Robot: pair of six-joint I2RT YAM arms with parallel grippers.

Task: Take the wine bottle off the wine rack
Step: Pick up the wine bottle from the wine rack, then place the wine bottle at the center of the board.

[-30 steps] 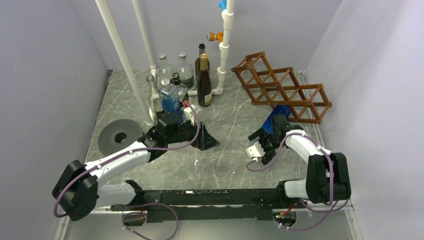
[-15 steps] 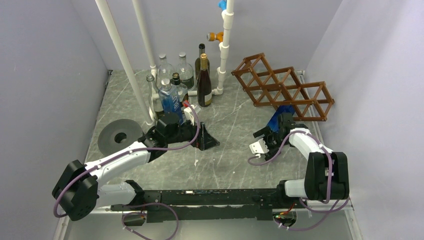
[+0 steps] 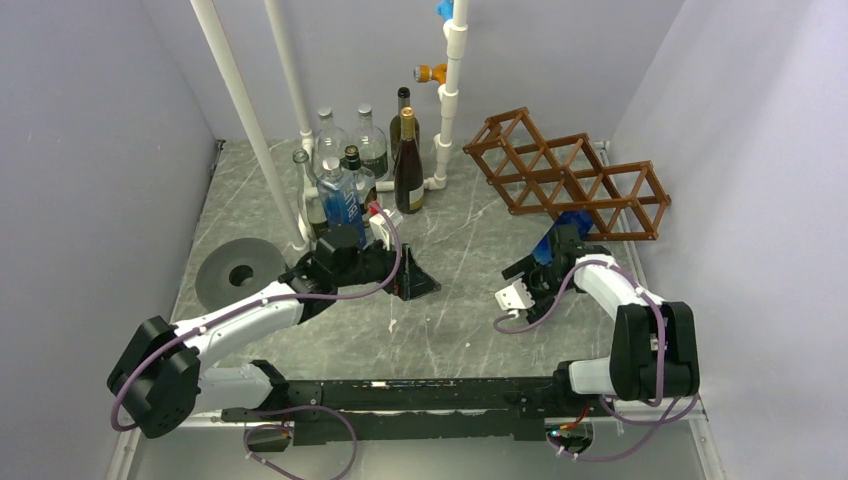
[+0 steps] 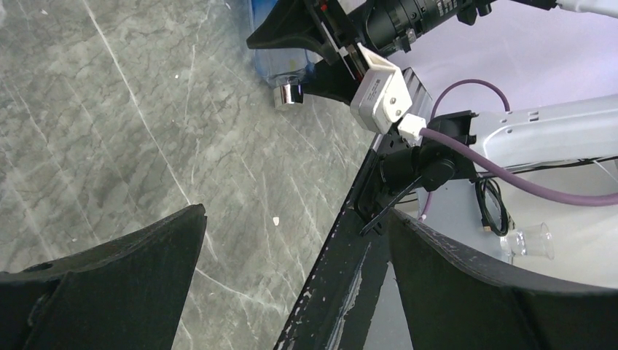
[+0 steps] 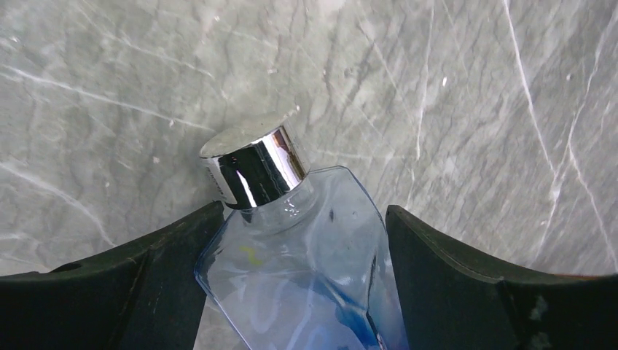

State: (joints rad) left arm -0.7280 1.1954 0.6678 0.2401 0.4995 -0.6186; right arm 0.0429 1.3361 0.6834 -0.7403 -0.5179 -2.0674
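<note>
Surface: grey marbled table with pale streaks. Plain lavender walls close it in at the left, far and right sides. White plastic pipes rise from the far-left part of the table, and another jointed one stands at far centre.

Far-right corner: brown wooden lattice wine rack with diamond cells. It lies askew to the table edges, one end near the far wall and the other near the right wall.

The clear blue glass bottle with a chrome cap sticks out at the rack's near side, cap end toward the table's middle. How far its base sits in a cell I cannot tell.

Right gripper: jaws straddle the bottle's shoulders just below the cap, one finger along each side. They are touching or very nearly so. Whether they clamp it I cannot tell.

Left gripper: raised over the table left of centre, jaws spread wide, holding nothing.

Far-left: cluster of upright clear and dark glass bottles beside the pipes. A grey disc with a centre hole lies by the left edge. A black rail runs along the near edge.

Room to move: an open stretch of table lies between the two grippers and across the near middle. It is tight on the right, where the arm sits between rack, right edge and wall.
</note>
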